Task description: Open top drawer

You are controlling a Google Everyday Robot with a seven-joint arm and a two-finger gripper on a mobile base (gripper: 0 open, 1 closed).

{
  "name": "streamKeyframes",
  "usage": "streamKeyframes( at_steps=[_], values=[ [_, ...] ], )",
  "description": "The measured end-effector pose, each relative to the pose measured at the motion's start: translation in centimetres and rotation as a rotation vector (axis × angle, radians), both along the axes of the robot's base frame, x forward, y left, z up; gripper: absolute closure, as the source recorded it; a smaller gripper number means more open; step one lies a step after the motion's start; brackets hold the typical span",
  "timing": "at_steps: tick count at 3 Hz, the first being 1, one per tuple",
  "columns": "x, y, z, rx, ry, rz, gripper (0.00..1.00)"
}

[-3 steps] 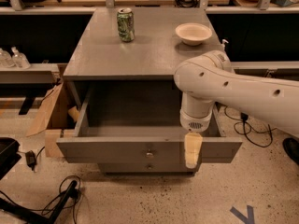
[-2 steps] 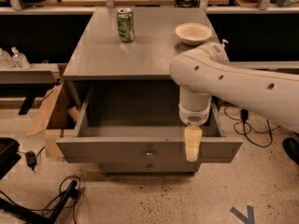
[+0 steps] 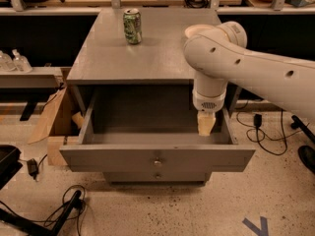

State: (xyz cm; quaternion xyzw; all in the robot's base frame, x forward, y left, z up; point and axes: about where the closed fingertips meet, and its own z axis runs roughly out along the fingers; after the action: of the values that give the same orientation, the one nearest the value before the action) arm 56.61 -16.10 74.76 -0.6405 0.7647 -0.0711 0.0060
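The white arm [image 3: 256, 68] enters from the right side, runs leftward and bends sharply downward at its rounded end. The wrist [image 3: 209, 96] section points straight down. The tan gripper [image 3: 206, 124] hangs vertically below the wrist, right of centre.

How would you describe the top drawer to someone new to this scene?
Find the grey cabinet with a green can on top. The top drawer sits directly under that surface, the gripper hanging over its right inner side. Unlike the shut drawer below, it is pulled out, its plain grey inside showing.
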Motion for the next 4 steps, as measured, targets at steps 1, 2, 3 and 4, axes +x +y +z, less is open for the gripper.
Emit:
streamKeyframes(
  at_steps=[1, 2, 3, 4],
  values=[
    [0.7, -0.4, -1.6, 0.066, -0.045, 0.009, 0.72],
    [1.7, -0.2, -4.1, 0.143, -0.111, 0.020, 0.96],
    [4.6, 0.1, -9.4, 0.192, -0.155, 0.028, 1.00],
    [4.4, 0.2, -9.7, 0.192, -0.146, 0.031, 1.00]
  ],
)
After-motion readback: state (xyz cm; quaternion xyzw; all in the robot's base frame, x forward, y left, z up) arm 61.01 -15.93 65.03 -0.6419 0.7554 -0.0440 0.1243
